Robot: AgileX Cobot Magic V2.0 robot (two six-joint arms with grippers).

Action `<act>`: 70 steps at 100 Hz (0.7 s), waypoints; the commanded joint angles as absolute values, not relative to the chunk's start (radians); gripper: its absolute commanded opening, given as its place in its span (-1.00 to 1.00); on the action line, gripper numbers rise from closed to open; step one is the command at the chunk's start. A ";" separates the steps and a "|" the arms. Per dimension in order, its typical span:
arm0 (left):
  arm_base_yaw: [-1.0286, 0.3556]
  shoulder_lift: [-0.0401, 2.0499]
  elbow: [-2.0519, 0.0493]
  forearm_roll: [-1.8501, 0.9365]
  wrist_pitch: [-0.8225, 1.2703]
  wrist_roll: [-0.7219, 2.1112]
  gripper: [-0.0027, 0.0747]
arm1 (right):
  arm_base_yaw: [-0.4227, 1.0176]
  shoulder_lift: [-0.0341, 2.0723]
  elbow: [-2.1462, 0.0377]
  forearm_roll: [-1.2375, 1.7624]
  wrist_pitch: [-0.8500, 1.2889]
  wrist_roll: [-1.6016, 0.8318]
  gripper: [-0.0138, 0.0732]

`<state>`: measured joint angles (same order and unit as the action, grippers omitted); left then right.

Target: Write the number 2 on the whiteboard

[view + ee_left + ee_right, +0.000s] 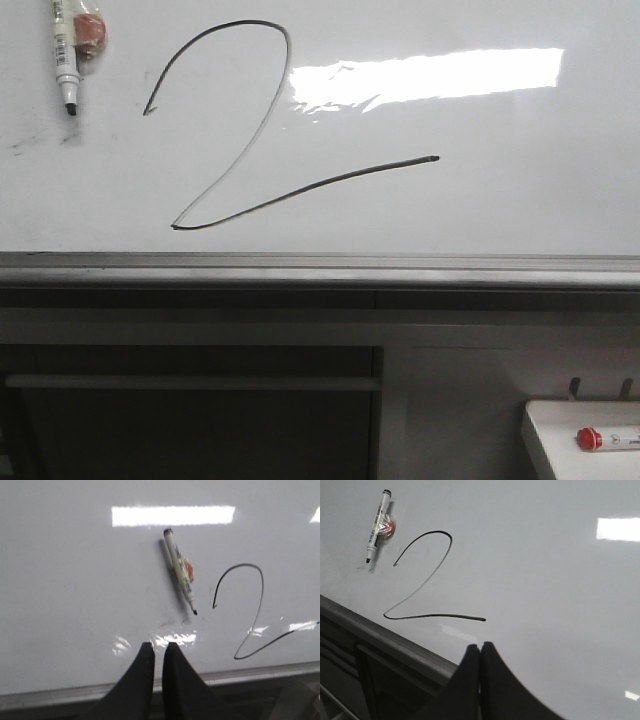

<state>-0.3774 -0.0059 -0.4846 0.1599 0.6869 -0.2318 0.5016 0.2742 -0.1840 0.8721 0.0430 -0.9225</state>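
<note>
The whiteboard (480, 180) fills the upper front view, with a bright light reflection on it. A large thin black number 2 (312, 186) is drawn on its left half. The number 2 (256, 617) also shows in the left wrist view, and the number 2 (440, 615) in the right wrist view. A black-tipped marker (64, 50) hangs stuck to the board, left of the 2. My left gripper (159, 645) is shut to a thin slit and empty, short of the board below the marker (179, 570). My right gripper (480, 645) is shut and empty, near the 2's tail. Neither gripper shows in the front view.
A grey metal ledge (320, 268) runs along the board's lower edge, with dark cabinet fronts beneath. At the lower right stands a small white tray (560, 430) holding a red-capped marker (605, 438). Faint grey smudges (30, 145) mark the board's left side.
</note>
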 commanded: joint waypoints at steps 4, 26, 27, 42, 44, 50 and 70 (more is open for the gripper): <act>-0.375 0.019 -0.477 0.126 0.619 -0.240 -0.98 | 0.495 0.276 -0.207 0.884 -0.027 -0.922 -0.85; -0.375 0.028 -0.439 0.112 0.614 -0.240 -0.98 | 0.495 0.276 -0.207 0.884 -0.031 -0.922 -0.85; -0.375 0.028 -0.440 0.112 0.614 -0.240 -0.98 | 0.495 0.276 -0.207 0.884 -0.031 -0.922 -0.85; -0.375 0.028 -0.425 0.112 0.614 -0.240 -0.98 | 0.495 0.276 -0.207 0.884 -0.031 -0.922 -0.85; -0.375 0.028 -0.425 0.112 0.614 -0.240 -0.98 | 0.495 0.276 -0.207 0.884 -0.031 -0.922 -0.85; -0.375 0.028 -0.425 0.112 0.614 -0.240 -0.98 | 0.495 0.276 -0.207 0.884 -0.031 -0.922 -0.85; -0.375 0.028 -0.406 0.117 0.583 -0.240 -0.98 | 0.495 0.276 -0.207 0.884 -0.031 -0.922 -0.85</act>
